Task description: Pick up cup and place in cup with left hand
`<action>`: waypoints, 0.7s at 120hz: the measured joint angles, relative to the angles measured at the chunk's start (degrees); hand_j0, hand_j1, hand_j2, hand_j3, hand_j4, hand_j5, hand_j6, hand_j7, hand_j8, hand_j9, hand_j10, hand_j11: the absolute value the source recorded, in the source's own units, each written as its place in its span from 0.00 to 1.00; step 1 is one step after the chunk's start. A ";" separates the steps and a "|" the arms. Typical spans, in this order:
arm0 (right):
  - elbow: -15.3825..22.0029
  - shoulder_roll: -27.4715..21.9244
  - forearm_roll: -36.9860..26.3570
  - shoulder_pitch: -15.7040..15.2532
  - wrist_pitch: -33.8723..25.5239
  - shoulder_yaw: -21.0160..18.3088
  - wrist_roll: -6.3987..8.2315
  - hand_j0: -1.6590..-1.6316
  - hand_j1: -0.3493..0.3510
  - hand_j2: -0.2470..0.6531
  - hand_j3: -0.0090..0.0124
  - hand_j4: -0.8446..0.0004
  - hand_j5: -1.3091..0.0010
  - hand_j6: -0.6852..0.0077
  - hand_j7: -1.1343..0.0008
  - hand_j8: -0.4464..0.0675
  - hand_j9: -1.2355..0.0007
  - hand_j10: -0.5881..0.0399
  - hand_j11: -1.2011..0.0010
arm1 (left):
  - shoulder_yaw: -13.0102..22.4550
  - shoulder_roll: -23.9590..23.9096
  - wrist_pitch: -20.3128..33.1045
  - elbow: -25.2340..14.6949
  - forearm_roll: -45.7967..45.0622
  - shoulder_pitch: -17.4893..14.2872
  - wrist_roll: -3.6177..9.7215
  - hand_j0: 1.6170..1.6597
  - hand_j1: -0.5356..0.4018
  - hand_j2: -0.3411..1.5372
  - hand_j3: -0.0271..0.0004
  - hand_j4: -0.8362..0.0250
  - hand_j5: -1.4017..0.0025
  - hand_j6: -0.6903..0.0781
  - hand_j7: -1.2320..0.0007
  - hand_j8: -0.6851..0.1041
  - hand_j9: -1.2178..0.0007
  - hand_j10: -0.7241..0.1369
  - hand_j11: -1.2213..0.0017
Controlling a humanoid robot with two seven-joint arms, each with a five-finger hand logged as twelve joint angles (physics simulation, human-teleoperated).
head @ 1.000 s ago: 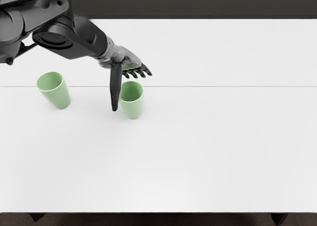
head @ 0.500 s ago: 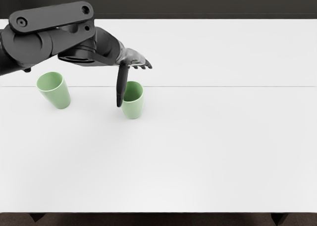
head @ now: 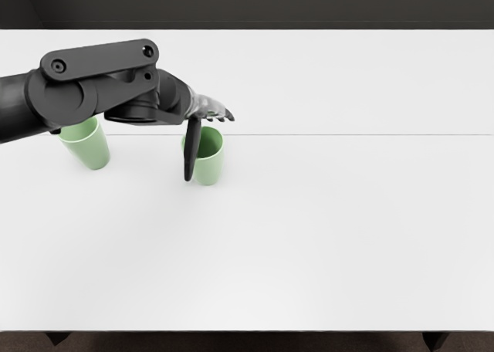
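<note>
One green cup (head: 208,168) is standing upright left of the frame's centre, lying directly below and partly behind the left hand (head: 204,107). The hand is opening wide, its fingers extending rightward and its thumb pointing down across the cup's rim; contact is remaining indeterminable. Two cups and one hand are showing. The second cup (head: 94,150) is standing at centre left, the left arm (head: 100,62) partly covering its rim. Both cups are resting on the white table (head: 309,228).

Table (head: 324,236), first cup (head: 93,150) upright on its left part, left forearm (head: 104,62) overlapping that cup's rim in view, second cup (head: 208,169) upright to the right, left hand (head: 202,106) at its far side, thumb (head: 191,151) across its left side.
</note>
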 joint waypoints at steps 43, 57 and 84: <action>0.00 0.00 0.00 0.00 0.00 0.00 0.02 0.04 0.00 0.27 0.42 1.00 1.00 0.99 1.00 0.87 1.00 0.94 1.00 | 0.04 -0.66 2.30 0.23 1.39 1.16 -0.75 0.96 0.84 0.19 0.99 0.88 0.92 0.79 0.92 0.76 0.91 0.75 0.91; 0.00 0.00 0.00 0.00 0.00 0.00 0.02 0.04 0.00 0.27 0.42 1.00 1.00 0.99 1.00 0.87 1.00 0.94 1.00 | 0.18 -0.66 2.72 0.24 1.92 1.24 -0.95 0.96 0.78 0.20 0.99 0.82 0.88 0.73 0.87 0.71 0.86 0.69 0.86; 0.00 0.00 0.00 0.00 0.00 0.00 0.01 0.04 0.00 0.27 0.42 1.00 1.00 0.99 1.00 0.87 1.00 0.94 1.00 | 0.41 -0.58 3.31 0.29 2.65 1.72 -1.01 0.97 0.61 0.27 0.99 0.73 0.80 0.62 0.77 0.60 0.77 0.60 0.77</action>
